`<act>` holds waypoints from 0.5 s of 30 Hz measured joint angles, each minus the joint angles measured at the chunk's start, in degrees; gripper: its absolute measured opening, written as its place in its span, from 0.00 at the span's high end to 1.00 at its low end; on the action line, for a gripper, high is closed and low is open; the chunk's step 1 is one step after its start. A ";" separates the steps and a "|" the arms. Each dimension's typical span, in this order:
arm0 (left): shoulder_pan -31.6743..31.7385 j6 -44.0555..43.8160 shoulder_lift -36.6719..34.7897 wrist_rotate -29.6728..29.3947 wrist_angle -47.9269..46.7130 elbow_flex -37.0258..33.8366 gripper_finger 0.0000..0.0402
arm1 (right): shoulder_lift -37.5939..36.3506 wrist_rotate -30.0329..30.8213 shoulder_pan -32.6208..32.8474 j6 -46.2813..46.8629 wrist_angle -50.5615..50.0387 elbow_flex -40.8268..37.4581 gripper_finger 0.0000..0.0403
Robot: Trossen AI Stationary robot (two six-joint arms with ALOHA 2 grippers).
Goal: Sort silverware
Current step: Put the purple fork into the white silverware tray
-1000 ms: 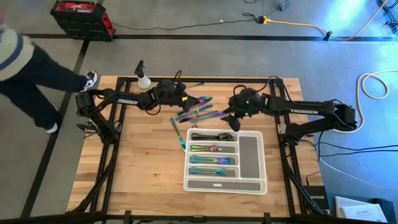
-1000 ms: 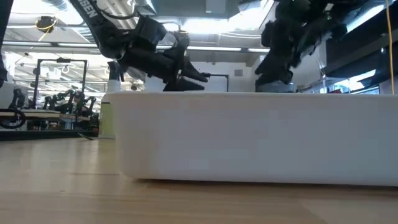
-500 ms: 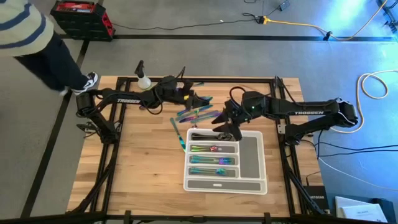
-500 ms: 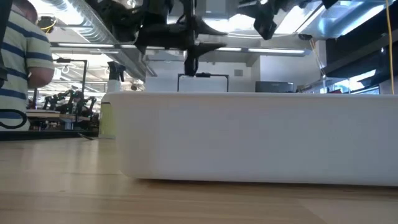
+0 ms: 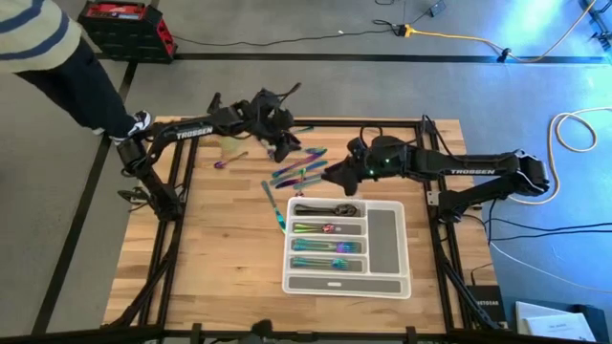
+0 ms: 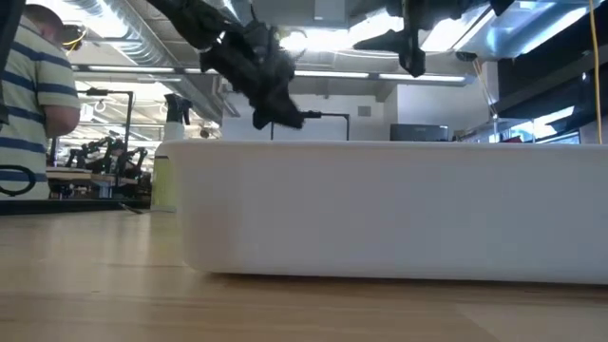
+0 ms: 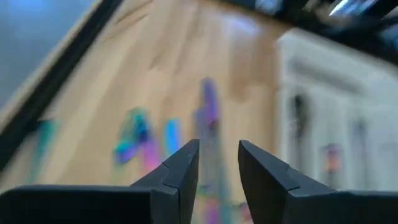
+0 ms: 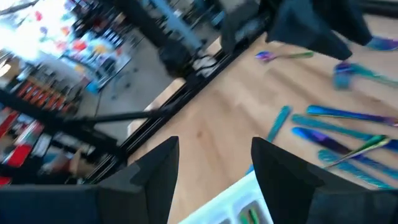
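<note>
Nearest the table's front edge, the tray (image 5: 386, 239) holds sorted silverware (image 5: 320, 246) in its slots, a dark piece in the farthest slot. Beyond it, loose rainbow pieces (image 5: 301, 174) lie scattered on the wood, one more (image 5: 229, 161) apart to the left. Over that pile the right gripper (image 5: 331, 172) hangs with fingers spread and nothing between them, while the left gripper (image 5: 284, 148), farther back, shows a narrow gap and holds nothing.

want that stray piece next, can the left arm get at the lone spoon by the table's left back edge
Probably yes: the lone spoon lies by itself on bare wood, nothing over it, and the left gripper hangs nearby, empty, fingers apart.
</note>
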 joint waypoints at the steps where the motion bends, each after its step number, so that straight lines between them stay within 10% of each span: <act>1: 0.70 -0.34 0.41 -2.23 -0.23 -0.09 0.76 | 0.00 0.66 -0.45 0.05 0.00 0.01 0.54; 15: -0.44 0.94 10.97 -8.69 4.51 1.18 0.76 | -0.05 -2.00 -6.33 -10.18 -12.44 7.23 0.54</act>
